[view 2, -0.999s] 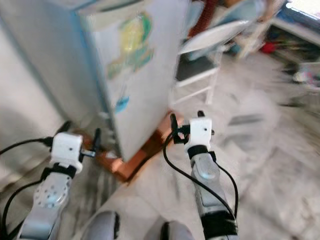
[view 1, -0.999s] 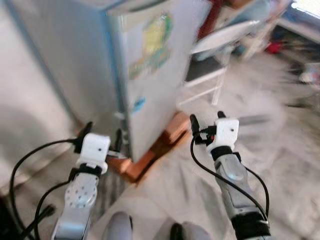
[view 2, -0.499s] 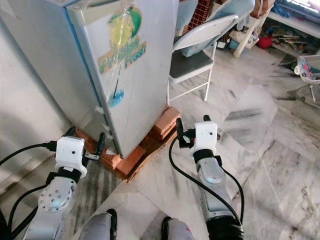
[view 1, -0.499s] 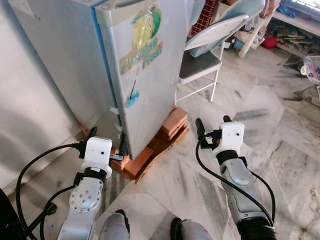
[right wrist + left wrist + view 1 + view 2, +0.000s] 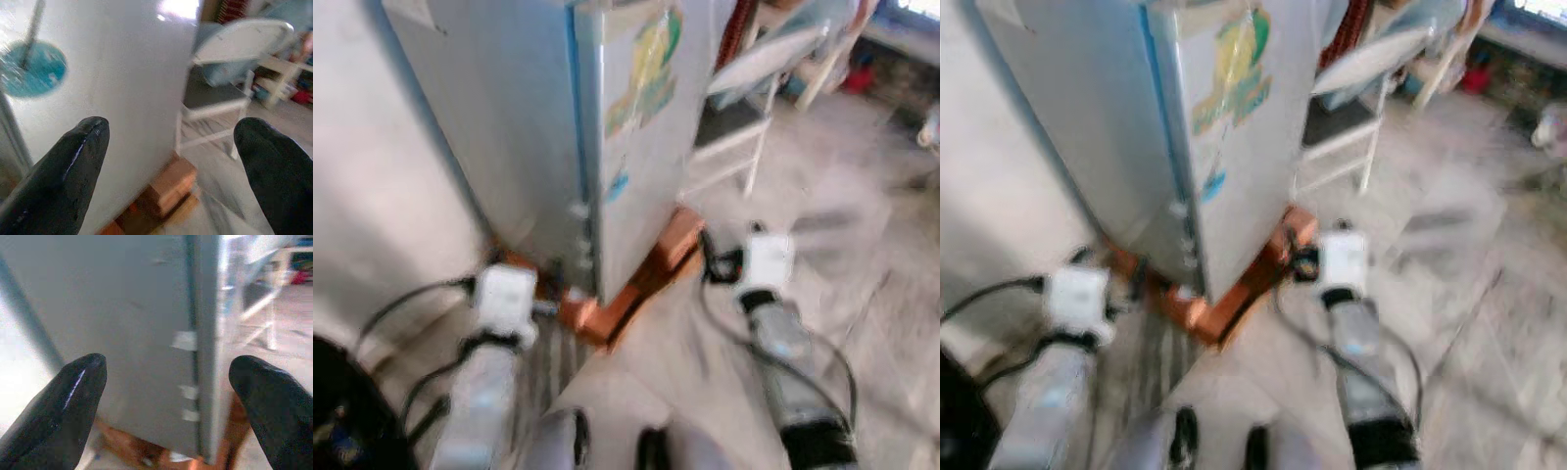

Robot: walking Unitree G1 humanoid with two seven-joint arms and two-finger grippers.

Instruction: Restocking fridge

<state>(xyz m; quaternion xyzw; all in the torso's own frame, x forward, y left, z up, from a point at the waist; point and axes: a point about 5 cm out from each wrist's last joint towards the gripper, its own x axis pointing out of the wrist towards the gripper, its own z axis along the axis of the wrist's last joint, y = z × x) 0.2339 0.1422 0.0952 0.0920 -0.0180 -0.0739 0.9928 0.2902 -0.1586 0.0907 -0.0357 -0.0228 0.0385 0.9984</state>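
Left end effector (image 5: pixel 166 406) gapes at brick-propped (image 5: pixel 607 315) fridge (image 5: pixel 607 147), chair (image 5: pixel 744 88) beyond.

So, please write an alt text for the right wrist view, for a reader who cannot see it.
Two spread black fingers of the right gripper frame a pale grey fridge with a round blue sticker, standing on orange bricks. Beside it, slightly blurred, stands a white folding chair with a dark seat on a marble floor.

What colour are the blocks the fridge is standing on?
Orange-brown, like bricks, under the fridge; clearest in the left eye view.
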